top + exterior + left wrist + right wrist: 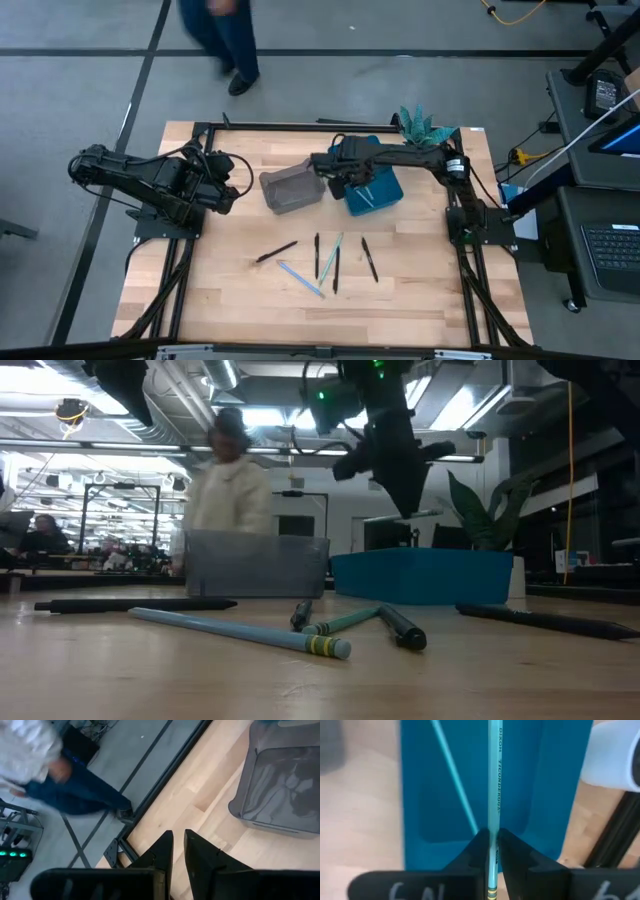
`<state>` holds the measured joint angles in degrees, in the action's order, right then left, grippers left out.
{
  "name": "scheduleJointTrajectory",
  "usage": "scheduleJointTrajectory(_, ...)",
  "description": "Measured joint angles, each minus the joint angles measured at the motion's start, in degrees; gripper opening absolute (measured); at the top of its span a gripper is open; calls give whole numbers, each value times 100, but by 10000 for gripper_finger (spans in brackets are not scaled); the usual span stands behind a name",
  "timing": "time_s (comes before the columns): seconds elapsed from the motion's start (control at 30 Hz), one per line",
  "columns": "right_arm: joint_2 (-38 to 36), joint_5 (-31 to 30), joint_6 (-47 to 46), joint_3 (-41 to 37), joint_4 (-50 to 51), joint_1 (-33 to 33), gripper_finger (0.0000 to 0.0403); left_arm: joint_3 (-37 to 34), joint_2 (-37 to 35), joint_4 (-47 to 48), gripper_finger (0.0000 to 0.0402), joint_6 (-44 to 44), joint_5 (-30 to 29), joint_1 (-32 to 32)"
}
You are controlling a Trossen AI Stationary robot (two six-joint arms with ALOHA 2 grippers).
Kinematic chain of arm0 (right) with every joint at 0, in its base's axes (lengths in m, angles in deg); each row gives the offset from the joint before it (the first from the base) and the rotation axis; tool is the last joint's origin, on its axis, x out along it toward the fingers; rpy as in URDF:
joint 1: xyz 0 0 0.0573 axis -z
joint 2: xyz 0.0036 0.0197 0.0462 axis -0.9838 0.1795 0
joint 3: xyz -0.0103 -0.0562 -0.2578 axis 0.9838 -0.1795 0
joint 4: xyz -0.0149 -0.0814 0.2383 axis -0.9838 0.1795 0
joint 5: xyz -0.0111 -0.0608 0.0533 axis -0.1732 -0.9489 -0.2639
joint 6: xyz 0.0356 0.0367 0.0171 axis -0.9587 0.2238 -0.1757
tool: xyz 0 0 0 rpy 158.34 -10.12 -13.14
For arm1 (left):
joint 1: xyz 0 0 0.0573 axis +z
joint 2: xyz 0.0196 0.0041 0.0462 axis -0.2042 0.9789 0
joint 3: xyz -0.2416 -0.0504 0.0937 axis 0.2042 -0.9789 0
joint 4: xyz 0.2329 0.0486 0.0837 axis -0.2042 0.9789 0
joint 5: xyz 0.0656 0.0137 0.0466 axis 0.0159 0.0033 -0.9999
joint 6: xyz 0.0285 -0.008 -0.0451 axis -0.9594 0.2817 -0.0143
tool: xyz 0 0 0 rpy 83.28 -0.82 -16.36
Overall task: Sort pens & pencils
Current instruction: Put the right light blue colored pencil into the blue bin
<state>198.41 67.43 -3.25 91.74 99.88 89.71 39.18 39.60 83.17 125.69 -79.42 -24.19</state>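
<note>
- Light blue Dixon Ticonderoga pencil point(493, 795) is pinched between the right gripper's point(491, 840) closed fingers, directly over the blue bin point(545, 780).
- Better to release low over this bin, beside the pencil point(454, 775) already inside.
- Six more sticks point(318, 262) lie on the table in front of the bin.
- Left gripper point(178, 845) waits far from the bin, fingers nearly together, holding nothing.

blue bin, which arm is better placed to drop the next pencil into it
Right. Its tool is shut on a light blue pencil directly over the blue bin. The left tool waits beyond the grey bin, holding nothing.

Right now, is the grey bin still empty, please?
Empty as far as shown: the grey bin shows only bare floor in the left wrist view.
</note>
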Motion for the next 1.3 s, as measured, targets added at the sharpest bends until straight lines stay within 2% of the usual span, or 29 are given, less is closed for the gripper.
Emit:
scheduleJointTrajectory(0.33, 0, -4, 373, -208, 7, 225, 39, 0, 0, 0, 41, -4, -180, 2)
scheduleJointTrajectory(0.6, 0, -243, 408, -210, 4, 264, 39, 0, 0, 0, 41, -4, -205, 2)
scheduleJointTrajectory(0.77, 0, -253, 409, -462, -230, 274, 39, 0, -1, 0, 41, -4, -205, 2)
scheduleJointTrajectory(0.97, 0, 11, 403, -996, -682, 267, 39, 0, 0, -2, 41, -4, -203, 2)
scheduleJointTrajectory(1.3, 0, -28, 563, -1047, -1010, 281, 39, 0, 0, -2, 41, -2, -209, 2)
